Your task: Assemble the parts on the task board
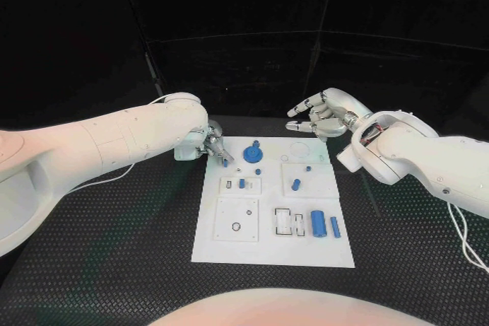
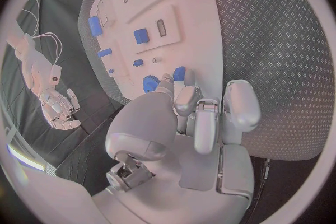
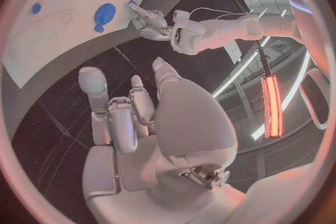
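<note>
Left hand (image 1: pixel 211 148) hovering over small blue part (image 2: pixel 179 73) at task board (image 1: pixel 273 252) far-left corner, likely for insertion | right hand (image 1: pixel 324 114) spread, holding nothing, clear beyond far edge

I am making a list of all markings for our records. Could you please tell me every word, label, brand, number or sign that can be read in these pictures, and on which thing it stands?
None can be read.
The flat white plastic task board carries only outlines and recesses, no lettering.
The small blue plastic parts are plain.
The silver left hand, the silver right hand and the white arms show no legible label.
</note>
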`<state>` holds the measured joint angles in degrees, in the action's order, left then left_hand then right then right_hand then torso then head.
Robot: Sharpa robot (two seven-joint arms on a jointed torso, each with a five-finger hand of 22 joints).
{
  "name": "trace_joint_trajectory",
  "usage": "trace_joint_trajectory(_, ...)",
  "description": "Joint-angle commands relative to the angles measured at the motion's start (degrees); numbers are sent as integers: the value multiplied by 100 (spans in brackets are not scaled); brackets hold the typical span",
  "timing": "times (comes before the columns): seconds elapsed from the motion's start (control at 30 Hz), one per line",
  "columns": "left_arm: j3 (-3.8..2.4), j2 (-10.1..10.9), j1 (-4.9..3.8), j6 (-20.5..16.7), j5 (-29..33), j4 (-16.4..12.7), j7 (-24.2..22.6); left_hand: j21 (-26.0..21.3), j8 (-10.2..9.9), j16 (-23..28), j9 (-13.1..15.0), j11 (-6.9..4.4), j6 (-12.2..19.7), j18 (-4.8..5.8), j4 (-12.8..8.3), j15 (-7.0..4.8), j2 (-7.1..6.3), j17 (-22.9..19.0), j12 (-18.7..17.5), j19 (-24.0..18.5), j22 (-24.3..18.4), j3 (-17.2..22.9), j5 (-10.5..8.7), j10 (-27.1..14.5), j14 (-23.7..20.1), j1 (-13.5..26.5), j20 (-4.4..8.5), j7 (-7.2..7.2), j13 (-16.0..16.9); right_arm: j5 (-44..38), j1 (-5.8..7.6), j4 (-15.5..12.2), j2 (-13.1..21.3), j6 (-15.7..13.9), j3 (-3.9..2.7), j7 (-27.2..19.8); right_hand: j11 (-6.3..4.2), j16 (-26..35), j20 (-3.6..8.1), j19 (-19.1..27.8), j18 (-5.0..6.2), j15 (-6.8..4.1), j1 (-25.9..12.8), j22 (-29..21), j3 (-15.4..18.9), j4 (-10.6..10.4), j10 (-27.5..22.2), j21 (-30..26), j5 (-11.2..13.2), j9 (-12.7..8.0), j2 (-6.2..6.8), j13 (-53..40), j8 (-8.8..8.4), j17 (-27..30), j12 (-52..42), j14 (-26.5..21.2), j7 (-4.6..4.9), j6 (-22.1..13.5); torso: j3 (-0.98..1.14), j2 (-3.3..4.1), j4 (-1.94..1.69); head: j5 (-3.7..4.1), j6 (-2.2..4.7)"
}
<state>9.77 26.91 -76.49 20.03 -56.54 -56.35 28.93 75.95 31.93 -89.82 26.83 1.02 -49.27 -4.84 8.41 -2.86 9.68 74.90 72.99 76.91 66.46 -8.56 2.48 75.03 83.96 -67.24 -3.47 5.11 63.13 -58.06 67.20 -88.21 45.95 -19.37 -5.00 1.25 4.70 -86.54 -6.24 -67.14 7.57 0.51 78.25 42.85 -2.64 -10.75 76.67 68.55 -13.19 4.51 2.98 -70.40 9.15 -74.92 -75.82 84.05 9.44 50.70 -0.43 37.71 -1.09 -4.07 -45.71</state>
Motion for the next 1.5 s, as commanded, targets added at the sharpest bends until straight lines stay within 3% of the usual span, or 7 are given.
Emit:
trace_joint_trajectory(0.03,-3,-4,-6,51,66,-7,-29,-29,-7,-18,-13,-29,-48,-27,-81,8,30,1510,2,10,6,12,22,2,604,-133,-9,-13,-5,11,10,-7,-5,-2,-3,-50,-18,26,-9,33,70,-32,-18,-7,23,-11,-8,-28,-12,0,-21,-4,26,-621,20,390,8,5,0,2,-1,1,-4)
trace_joint_trajectory(0.2,-3,-3,0,26,115,-22,-45,-32,11,-18,-20,-55,-69,-27,-287,-3,188,1510,8,9,13,129,24,12,604,-418,-1,-39,3,11,10,-6,-8,1,-3,-50,-18,26,-9,33,70,-32,-18,-7,23,-11,-8,-28,-12,0,-21,-4,26,-621,20,390,8,5,0,-1,2,-3,-13)
trace_joint_trajectory(0.47,-4,9,11,-114,315,-36,-68,-23,198,-18,104,-130,-134,-24,-675,-60,418,1510,14,20,43,362,20,39,604,-862,46,-131,24,11,10,1,-10,-3,-3,-54,-20,26,-8,33,71,-34,3,-10,20,-7,-7,-31,-26,1,-31,-4,33,-624,19,391,6,7,1,-1,-2,-7,-12)
trace_joint_trajectory(0.77,-4,131,18,-257,565,-180,-65,-33,528,-18,397,-185,-60,-23,-921,-111,533,1510,-7,17,48,535,20,54,604,-942,100,-194,11,11,10,2,-1,0,-3,-51,-20,26,-8,33,71,-34,3,-10,20,-7,-7,-31,-26,1,-31,-4,33,-624,19,391,6,7,3,-1,-4,-11,-15)
trace_joint_trajectory(1.0,-6,412,17,-500,690,-562,-54,-34,640,-18,511,-198,1,-21,-988,-122,555,1510,-13,21,57,589,20,62,604,-905,114,-207,6,11,10,10,8,13,-3,-47,-20,29,-7,32,71,-34,11,-10,20,-5,-11,-31,-33,1,-34,1,37,-619,22,390,5,8,1,-8,-17,-10,-21)
trace_joint_trajectory(1.33,-7,976,18,-1082,724,-1427,-75,-19,755,-18,632,-217,66,-15,-1098,-138,572,1510,-9,42,89,673,21,85,604,-885,130,-228,15,21,10,26,17,21,-3,-48,-21,27,-7,31,70,-35,12,-10,21,-6,-6,-31,-35,1,-35,-6,38,-624,17,392,5,9,0,-2,-4,-30,-14)
trace_joint_trajectory(1.5,-5,1243,19,-1367,713,-1864,-102,-5,801,-18,689,-227,109,-11,-1200,-149,568,1510,-12,60,115,759,21,94,604,-900,142,-239,15,23,10,28,26,20,-3,-49,-21,27,-7,31,70,-35,12,-10,21,-6,-6,-31,-35,1,-35,-6,38,-624,17,392,5,9,-3,1,-14,-37,-21)
